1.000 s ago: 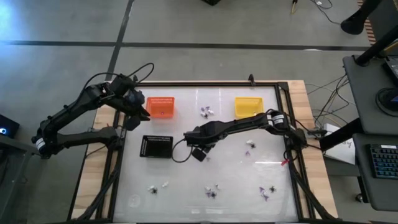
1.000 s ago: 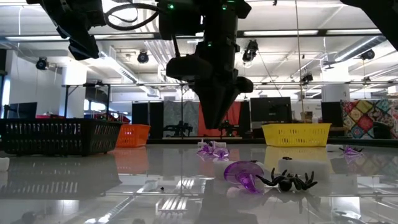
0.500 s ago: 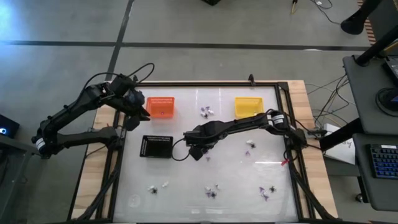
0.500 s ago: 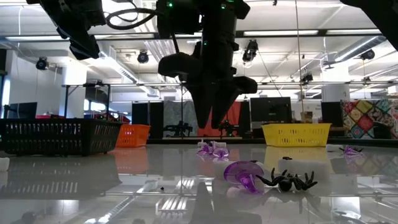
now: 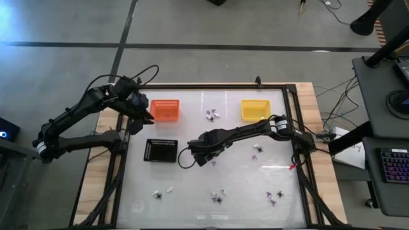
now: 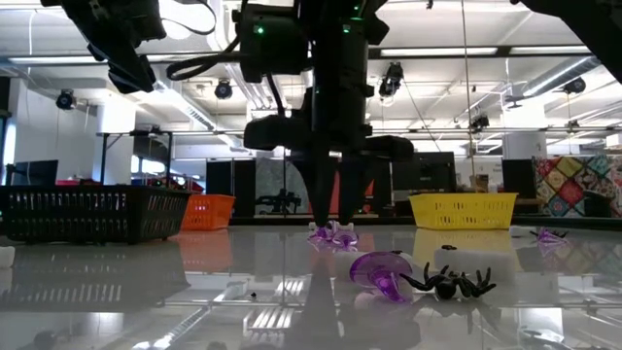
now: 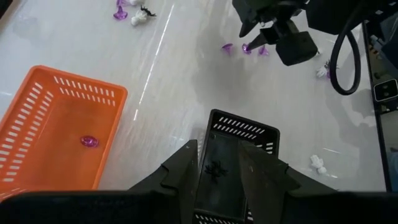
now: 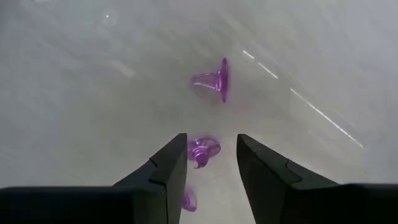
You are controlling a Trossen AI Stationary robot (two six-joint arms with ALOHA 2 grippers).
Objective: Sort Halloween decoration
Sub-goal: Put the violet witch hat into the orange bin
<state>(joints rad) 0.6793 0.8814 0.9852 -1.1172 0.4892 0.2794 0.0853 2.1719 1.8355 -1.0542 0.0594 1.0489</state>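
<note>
Lowered and spread since a moment ago, the right gripper point(image 8: 211, 163) now straddles, empty, a tiny purple trinket point(image 8: 203, 150) mid-table right of the black tray point(image 5: 161, 151); likely light, stiff and slippery, best pinched across its body.

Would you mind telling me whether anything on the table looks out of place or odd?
Nothing looks damaged or spilled. The trinkets lie scattered loose over the table, as unsorted pieces would. One purple piece already sits in the orange basket.
</note>
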